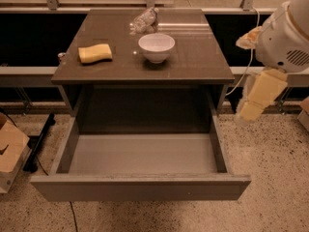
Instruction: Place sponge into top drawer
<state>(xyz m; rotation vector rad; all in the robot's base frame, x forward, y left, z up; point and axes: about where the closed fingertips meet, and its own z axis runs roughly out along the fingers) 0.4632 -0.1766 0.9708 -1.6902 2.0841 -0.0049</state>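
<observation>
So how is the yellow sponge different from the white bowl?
The sponge is yellow; the bowl is white. The sponge is a flat block lying down; the bowl is round, taller and open on top. The sponge is smaller than the bowl. Both sit on the brown cabinet top, apart, and the robot's hand hangs off to the right, touching neither.

Matt, pale plastic-looking gripper hangs right of the cabinet. Up and to its left, a soft, foam-like sponge lies on the glossy brown cabinet top near a smooth white bowl, possibly ceramic. Lower left of it, the top drawer shows matt grey panels above speckled, polished floor.
</observation>
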